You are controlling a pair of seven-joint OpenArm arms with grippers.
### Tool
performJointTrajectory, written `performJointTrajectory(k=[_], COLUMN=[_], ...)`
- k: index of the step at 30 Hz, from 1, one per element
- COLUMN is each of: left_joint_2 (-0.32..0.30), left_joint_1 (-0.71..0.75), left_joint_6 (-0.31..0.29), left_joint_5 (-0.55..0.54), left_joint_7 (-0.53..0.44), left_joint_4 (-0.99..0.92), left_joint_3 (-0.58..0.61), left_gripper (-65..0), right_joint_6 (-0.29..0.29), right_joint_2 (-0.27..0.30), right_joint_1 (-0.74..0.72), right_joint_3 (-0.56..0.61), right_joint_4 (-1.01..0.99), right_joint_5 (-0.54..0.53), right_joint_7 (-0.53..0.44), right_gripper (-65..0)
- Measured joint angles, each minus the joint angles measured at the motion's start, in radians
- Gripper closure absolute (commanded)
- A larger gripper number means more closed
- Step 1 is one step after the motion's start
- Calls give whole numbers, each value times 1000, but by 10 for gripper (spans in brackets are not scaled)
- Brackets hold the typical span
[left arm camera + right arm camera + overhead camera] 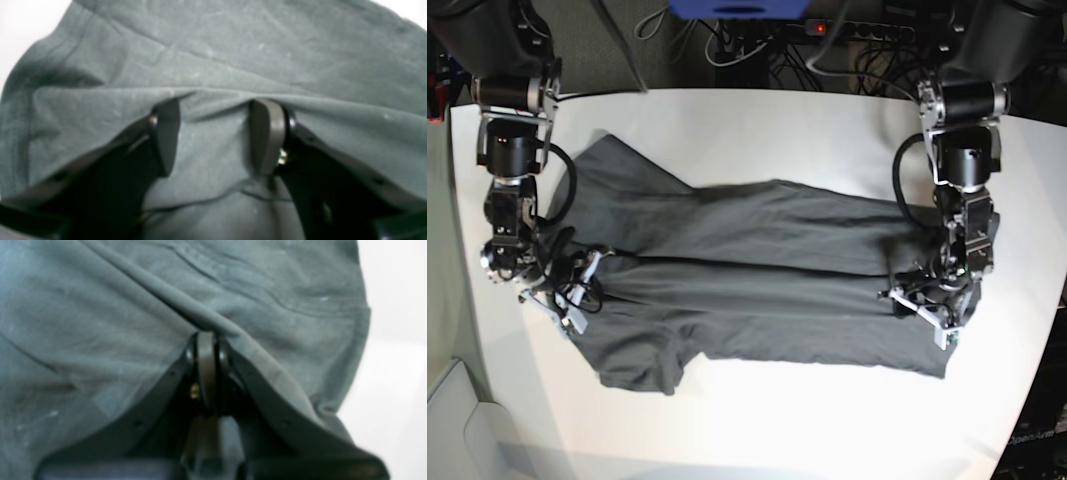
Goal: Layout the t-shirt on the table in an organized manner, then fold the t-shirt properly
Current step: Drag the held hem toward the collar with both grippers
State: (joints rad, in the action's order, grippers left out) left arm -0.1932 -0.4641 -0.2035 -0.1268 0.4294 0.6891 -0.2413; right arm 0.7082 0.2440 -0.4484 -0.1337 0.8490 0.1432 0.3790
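Dark grey cloth, the t-shirt (757, 280), lies spread sideways on the table (757, 120). The right gripper (207, 340) has its fingers pressed together on a fold; the left gripper (217, 133) has fingers apart over the cloth. Both ends should lift evenly, I think, so the fold stays straight.

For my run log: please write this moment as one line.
t-shirt: spread on table, wrinkled | left pincer: open over a fold | right pincer: shut on t-shirt

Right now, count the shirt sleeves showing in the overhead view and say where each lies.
2. One sleeve points toward the table's far edge, the other sleeve toward its near edge, both at the t-shirt's right-arm end.
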Motion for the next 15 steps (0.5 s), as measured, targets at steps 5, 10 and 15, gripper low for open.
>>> performJointTrajectory(k=[5,10,15], left_joint_2=[10,17,6], left_joint_1=[45,213,284], left_joint_6=[2,2,0], left_joint_5=[2,10,-48], left_joint_7=[134,290,376], left_joint_4=[148,489,801], left_joint_3=[-6,-6,-6], left_gripper=[-337,-337,-338], right_joint_6=[-8,-21,0], right_joint_2=[31,32,-21], right_joint_1=[-11,47,177], right_joint_3=[-3,-74,-97], right_joint_4=[74,324,539], right_joint_5=[19,11,7], right_joint_7=[34,126,282], right_gripper=[0,-5,-114])
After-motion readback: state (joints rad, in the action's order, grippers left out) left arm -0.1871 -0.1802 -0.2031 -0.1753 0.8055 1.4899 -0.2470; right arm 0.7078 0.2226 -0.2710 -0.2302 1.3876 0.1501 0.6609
